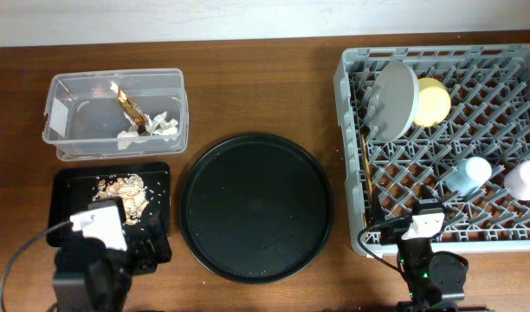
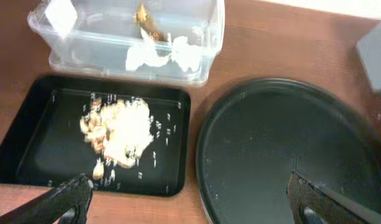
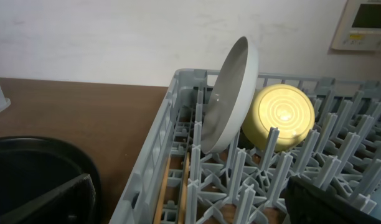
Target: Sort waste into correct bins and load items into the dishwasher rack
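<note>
Now, left tool (image 2: 189, 184): spread wide and empty, over the near edges of the shallow black tray (image 1: 66, 178) and the round black tray (image 2: 271, 143).
right tool (image 3: 189, 186): also wide open, holding nothing, over the near left corner of the dishwasher rack (image 1: 347, 130).
shallow black tray: front left of the bench; holds the food scraps (image 2: 119, 130), which look crumbly, light and likely to shed if pinched.
light-blue cup (image 1: 468, 175), pink cup (image 1: 525, 180): near right of the rack; probably light, hard and smooth, so grip across the wall.
chopsticks (image 1: 366, 169): along the rack's left side; thin and stiff, so pinch mid-length.
clear tub (image 1: 53, 113): far left; holds the tissue (image 1: 157, 128), soft and near weightless, and the wrapper (image 1: 131, 108), slick and crinkly.
plate (image 3: 231, 93): on edge between pegs; rigid, smooth, likely breakable, so take it by the rim.
yellow bowl (image 3: 281, 115): tipped on its side just beside the plate.
</note>
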